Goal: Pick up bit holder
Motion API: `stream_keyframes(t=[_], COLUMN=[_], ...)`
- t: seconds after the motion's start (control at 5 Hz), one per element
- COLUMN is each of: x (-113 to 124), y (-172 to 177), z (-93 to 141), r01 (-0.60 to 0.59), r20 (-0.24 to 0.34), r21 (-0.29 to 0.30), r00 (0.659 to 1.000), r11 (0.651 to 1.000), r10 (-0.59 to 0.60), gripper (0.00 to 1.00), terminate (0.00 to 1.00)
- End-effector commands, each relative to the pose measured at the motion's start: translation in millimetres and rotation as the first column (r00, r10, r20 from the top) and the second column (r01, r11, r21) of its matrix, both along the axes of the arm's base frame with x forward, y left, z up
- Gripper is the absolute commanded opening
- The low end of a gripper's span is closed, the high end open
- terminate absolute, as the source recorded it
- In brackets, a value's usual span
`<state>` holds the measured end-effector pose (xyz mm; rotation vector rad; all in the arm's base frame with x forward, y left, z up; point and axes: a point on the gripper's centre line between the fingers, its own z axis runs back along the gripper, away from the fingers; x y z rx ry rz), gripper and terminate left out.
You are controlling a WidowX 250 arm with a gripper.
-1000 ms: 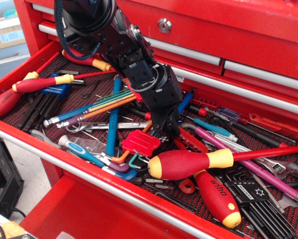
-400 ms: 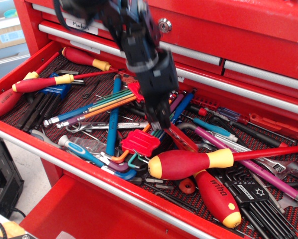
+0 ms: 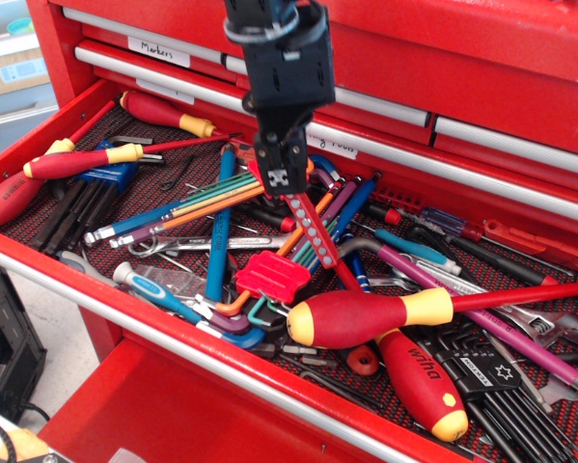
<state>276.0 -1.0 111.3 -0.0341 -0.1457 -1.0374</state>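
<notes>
The bit holder (image 3: 311,231) is a narrow red strip with a row of small silver sockets. It hangs tilted from my gripper (image 3: 279,180), its upper end between the fingers and its lower end pointing down and right, above the tools in the drawer. My black gripper comes down from the top of the view and is shut on the strip's upper end.
The open red drawer (image 3: 134,318) holds many tools: a squarish red hex key block (image 3: 272,277) just below the strip, fat red-and-yellow screwdrivers (image 3: 366,315), coloured hex keys (image 3: 211,198), a blue hex key set (image 3: 100,183) at left. Closed drawers (image 3: 481,145) stand behind.
My gripper has risen and moved up and left out of the tool pile, lifting the bit holder with it; the strip now hangs clear of the tools.
</notes>
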Motion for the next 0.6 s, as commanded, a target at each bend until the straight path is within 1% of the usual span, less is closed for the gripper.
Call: stream_keyframes(t=[0.0,0.2,0.4], x=[-2.6,3.0,6.4], y=[27.6,32.5,30.1], z=[81.8,97.4,93.6], r01=[-0.086,-0.127,-0.18], r20=[0.081,0.094,0.123], r21=[0.118,0.151,0.133], r00=[0.994,0.989,0.979], r11=[0.989,0.98,0.975], r10=[0.077,0.113,0.164], gripper=[0.0,0.0,0.0], terminate=[0.0,0.0,1.0])
